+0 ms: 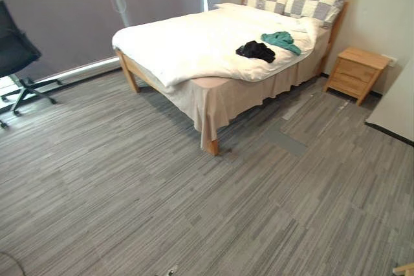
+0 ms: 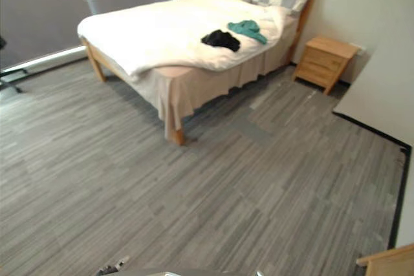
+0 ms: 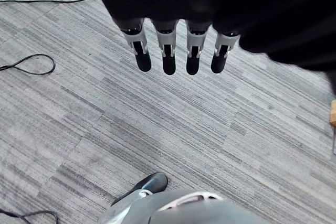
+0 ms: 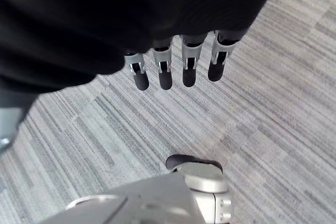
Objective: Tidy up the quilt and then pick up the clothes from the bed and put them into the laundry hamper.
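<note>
Grey striped floor (image 1: 162, 211), bed (image 1: 213, 105) by wall, white quilt (image 1: 194, 43) spread on it. Black garment (image 1: 256, 50) and green garment (image 1: 281, 41) are laid on quilt, well apart from left hand (image 3: 178, 51) and right hand (image 4: 173, 66), both held straight-fingered over floor, nothing gripped.

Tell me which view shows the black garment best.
The left eye view: the black garment lies in full sight on the white quilt, beside the teal garment. The right eye view gives it similarly, slightly smaller. Both wrist views face the floor.
</note>
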